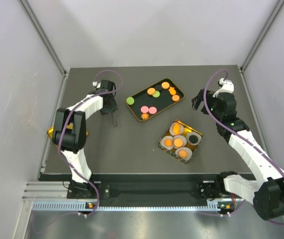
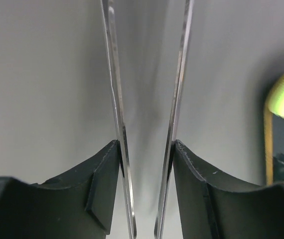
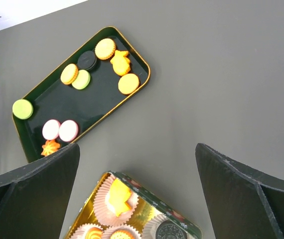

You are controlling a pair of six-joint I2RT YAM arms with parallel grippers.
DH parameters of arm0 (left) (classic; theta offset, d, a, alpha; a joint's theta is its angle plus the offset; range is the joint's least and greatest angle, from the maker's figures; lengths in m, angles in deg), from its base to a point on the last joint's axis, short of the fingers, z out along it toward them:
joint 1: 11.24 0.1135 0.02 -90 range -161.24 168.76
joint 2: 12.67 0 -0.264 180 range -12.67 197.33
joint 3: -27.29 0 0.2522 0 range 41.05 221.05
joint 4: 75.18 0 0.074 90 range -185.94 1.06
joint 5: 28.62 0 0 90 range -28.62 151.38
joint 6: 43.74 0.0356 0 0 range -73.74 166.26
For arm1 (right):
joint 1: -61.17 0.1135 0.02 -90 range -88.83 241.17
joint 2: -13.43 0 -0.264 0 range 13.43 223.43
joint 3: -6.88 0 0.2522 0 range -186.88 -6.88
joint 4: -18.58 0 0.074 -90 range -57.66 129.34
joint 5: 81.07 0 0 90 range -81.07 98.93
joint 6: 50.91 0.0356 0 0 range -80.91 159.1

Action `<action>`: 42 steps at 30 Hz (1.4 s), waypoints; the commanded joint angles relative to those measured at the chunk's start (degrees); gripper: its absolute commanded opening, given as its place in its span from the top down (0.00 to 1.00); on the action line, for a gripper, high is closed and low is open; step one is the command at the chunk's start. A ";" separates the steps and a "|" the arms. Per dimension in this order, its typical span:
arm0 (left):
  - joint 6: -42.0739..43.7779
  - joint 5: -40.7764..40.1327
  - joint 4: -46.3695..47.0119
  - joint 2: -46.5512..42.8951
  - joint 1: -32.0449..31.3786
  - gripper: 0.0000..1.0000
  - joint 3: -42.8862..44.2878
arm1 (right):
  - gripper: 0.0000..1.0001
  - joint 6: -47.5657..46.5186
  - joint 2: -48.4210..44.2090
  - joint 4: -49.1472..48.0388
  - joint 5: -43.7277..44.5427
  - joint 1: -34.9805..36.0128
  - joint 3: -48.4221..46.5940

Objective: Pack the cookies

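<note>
Cookies (image 1: pixel 151 91), small flat round discs, mostly orange with some pink and green, lay in a dark rectangular tray with a gold rim (image 3: pixel 97 94) at the middle of the dark grey surface (image 1: pixel 132 144). One green cookie (image 3: pixel 22 108) sat at the tray's left corner. Nearer the arm bases, a gold box (image 3: pixel 147 194) held white pleated paper cups (image 3: pixel 114 196), several with orange cookies inside. Your left hand (image 2: pixel 147 143), left of the tray, grasped thin metal tweezers (image 2: pixel 117 99), blades apart. Your right hand (image 3: pixel 137 147) hovered released, fingers wide apart, right of the tray.
</note>
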 commanded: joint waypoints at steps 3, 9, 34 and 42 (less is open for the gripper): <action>0.96 -1.06 2.34 4.26 2.16 0.46 5.01 | 0.00 -1.19 -0.81 -1.32 1.32 -0.84 -1.92; 2.28 -2.12 1.81 6.11 2.69 0.30 6.07 | 0.00 -1.54 -2.04 -1.14 0.88 -0.75 -1.75; -6.24 -14.70 -6.28 -22.09 11.29 0.20 -8.15 | 0.00 -1.63 -1.69 -0.97 -2.20 -0.75 -2.10; -9.40 -12.68 -8.48 -23.68 25.70 0.23 -15.63 | 0.00 -1.36 -1.60 -1.14 -3.08 -0.75 -2.10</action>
